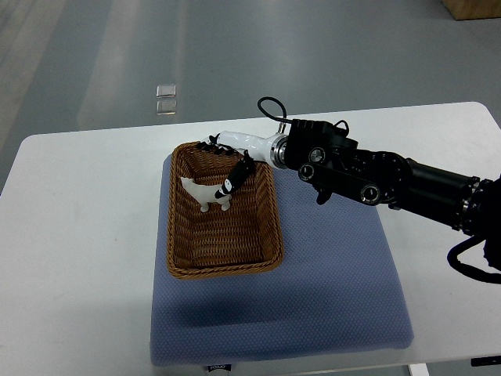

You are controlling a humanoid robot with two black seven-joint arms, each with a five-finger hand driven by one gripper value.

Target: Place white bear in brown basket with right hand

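White table (pixel 86 235), right robot hand (pixel 235 176) over basket (pixel 223 270), bear (pixel 205 193) inside

Black right arm (pixel 391 182), bulky and jointed, studded with round silver screw caps along the forearm. Thin black cable looped above the wrist at the far side. Glossy white wrist section (pixel 249 144) past a metal ring. Right hand (pixel 235 176) with slim black fingers (pixel 243 167). Further black cable curling at the right edge.

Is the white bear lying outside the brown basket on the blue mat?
No. The white bear is inside the brown basket, near its far end, with the right hand reaching over the rim onto it.
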